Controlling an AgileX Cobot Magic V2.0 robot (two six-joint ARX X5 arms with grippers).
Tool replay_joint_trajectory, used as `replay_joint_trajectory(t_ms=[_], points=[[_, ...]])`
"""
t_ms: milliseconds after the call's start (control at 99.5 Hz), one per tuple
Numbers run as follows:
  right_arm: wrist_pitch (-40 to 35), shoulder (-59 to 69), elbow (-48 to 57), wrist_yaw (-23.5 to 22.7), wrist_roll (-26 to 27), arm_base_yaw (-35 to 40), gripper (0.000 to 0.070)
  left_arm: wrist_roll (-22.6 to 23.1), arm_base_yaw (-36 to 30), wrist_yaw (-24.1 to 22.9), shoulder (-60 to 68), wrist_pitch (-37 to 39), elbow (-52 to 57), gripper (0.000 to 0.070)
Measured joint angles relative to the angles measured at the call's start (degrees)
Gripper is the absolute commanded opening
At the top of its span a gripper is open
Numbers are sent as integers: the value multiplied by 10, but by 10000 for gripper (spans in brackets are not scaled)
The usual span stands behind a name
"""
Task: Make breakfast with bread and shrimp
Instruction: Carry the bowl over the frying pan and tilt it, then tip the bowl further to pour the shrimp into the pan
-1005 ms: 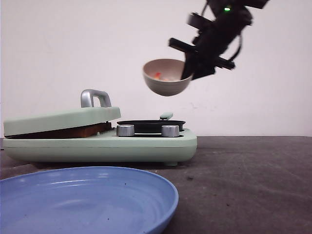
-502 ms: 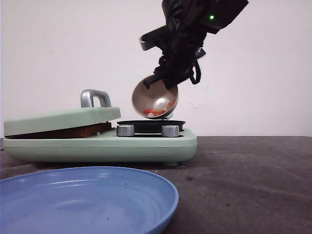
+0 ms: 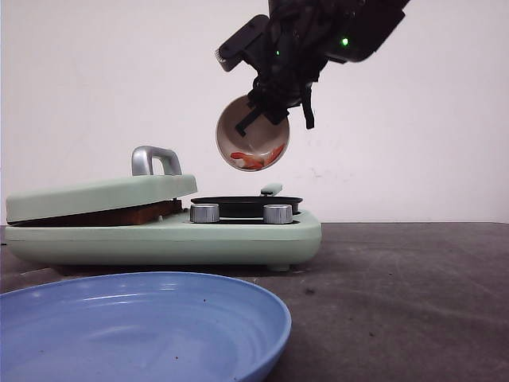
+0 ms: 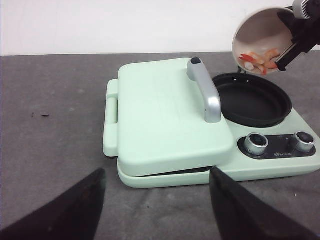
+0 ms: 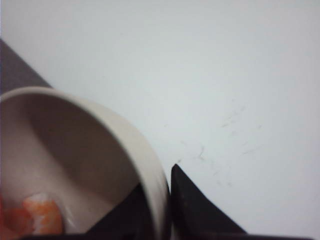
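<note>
My right gripper is shut on the rim of a beige bowl and holds it tipped on its side above the black round pan of the mint-green breakfast maker. Orange-red and pale shrimp lie at the bowl's low side; they also show in the left wrist view and the right wrist view. A brown bread edge peeks from under the closed lid. My left gripper is open and empty over the table in front of the maker.
A large blue plate sits at the front left of the dark table. The maker has a silver lid handle and two silver knobs. A white wall stands behind.
The right arm has swung left with the bowl and tipped it from upright onto its side over the pan; it now sits slightly higher than half a second ago. The shrimp slid to the low rim.
</note>
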Motion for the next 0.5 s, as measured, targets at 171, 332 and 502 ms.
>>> replay_joint_trajectory(t_ms=[171,332,502], points=[[76,0,-33,1,2,1,3,6,0,0,0,0,0,348],[183,0,-71,1,4,3,3,10,0,0,0,0,0,349],[224,0,-83,1,20,1,3,15,0,0,0,0,0,348]])
